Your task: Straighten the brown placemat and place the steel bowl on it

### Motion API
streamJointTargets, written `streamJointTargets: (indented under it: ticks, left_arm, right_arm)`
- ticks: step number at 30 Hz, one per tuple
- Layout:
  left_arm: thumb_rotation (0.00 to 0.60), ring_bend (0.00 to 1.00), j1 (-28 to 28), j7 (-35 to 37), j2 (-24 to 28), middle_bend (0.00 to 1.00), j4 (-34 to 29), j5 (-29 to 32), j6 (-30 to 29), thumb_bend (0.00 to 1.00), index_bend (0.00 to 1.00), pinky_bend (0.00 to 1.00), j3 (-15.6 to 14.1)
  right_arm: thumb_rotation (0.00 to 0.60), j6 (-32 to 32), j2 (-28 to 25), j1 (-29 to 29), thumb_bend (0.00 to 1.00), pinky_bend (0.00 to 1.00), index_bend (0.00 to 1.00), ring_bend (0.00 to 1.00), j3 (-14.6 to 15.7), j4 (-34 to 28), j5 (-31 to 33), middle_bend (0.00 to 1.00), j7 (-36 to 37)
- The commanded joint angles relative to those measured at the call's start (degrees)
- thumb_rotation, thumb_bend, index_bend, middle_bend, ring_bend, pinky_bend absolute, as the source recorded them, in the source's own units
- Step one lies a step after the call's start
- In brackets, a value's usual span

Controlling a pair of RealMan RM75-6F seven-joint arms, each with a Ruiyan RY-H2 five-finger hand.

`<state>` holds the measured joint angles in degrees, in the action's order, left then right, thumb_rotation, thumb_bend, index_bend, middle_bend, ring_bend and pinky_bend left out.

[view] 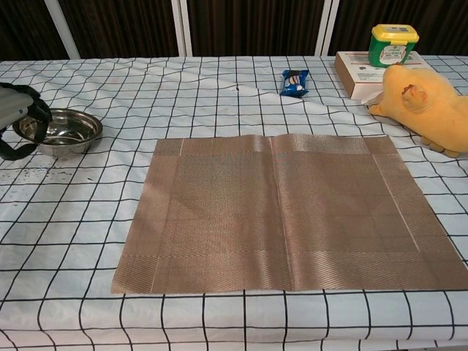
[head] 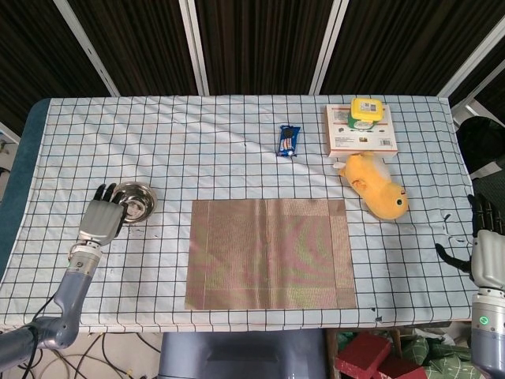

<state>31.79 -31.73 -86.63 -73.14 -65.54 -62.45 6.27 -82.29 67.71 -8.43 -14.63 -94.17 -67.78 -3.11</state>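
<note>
The brown placemat [head: 270, 253] lies flat in the middle of the checked cloth, near the front edge, its sides roughly square to the table; the chest view shows the placemat [view: 292, 212] with a faint crease down its middle. The steel bowl [head: 134, 199] sits left of it, a short gap away, empty, also seen as the bowl [view: 62, 131] in the chest view. My left hand [head: 100, 221] holds the bowl's left rim, fingers over the edge and thumb below it [view: 16, 121]. My right hand [head: 489, 241] hangs off the table's right edge, fingers spread, holding nothing.
At the back right stand a flat box [head: 360, 134] with a yellow-lidded jar [head: 367, 110] on it and a yellow plush toy [head: 375, 185] just beyond the mat's far right corner. A blue snack packet [head: 289, 140] lies behind the mat.
</note>
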Motion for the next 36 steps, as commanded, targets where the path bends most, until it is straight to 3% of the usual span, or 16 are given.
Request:
streamJointTargets:
  ticks: [1, 10, 18, 24, 36]
  left_arm:
    - [0.600, 0.07, 0.2, 0.6, 0.7, 0.25, -1.3, -2.4, -1.6, 0.46, 0.62, 0.11, -0.1]
    - [0.600, 0.07, 2.5, 1.9, 2.7, 0.25, -9.3, -10.2, -5.8, 0.46, 0.63, 0.11, 1.6]
    - [0.600, 0.07, 6.3, -1.2, 2.0, 0.26, -15.5, -13.0, -4.8, 0.46, 0.63, 0.11, 3.5]
    - [0.600, 0.07, 10.0, -4.4, -2.5, 0.26, -16.2, -13.7, -1.8, 0.46, 0.63, 0.11, 3.7]
    - [0.600, 0.07, 14.8, -5.7, -14.5, 0.26, -9.8, -13.9, 2.8, 0.45, 0.63, 0.11, 2.5]
  right_arm:
    - [0.600, 0.0, 0.0, 0.0, 0.16, 0.16, 0.00, 0.00, 0.0, -0.1, -0.1, 0.00, 0.0]
    - [0.600, 0.1, -0.2, 0.1, 0.16, 0.16, 0.00, 0.00, -0.1, -0.2, 0.0, 0.00, 0.7]
    - [0.600, 0.3, -0.2, 0.0, 0.15, 0.16, 0.00, 0.00, -0.2, -0.1, 0.1, 0.00, 0.9]
    - [0.600, 0.3, -0.3, 0.1, 0.16, 0.16, 0.00, 0.00, -0.3, 0.0, 0.5, 0.00, 1.2]
    - [0.600, 0.9, -0.7, 0.1, 0.16, 0.16, 0.00, 0.00, -0.6, -0.1, 1.1, 0.00, 2.3]
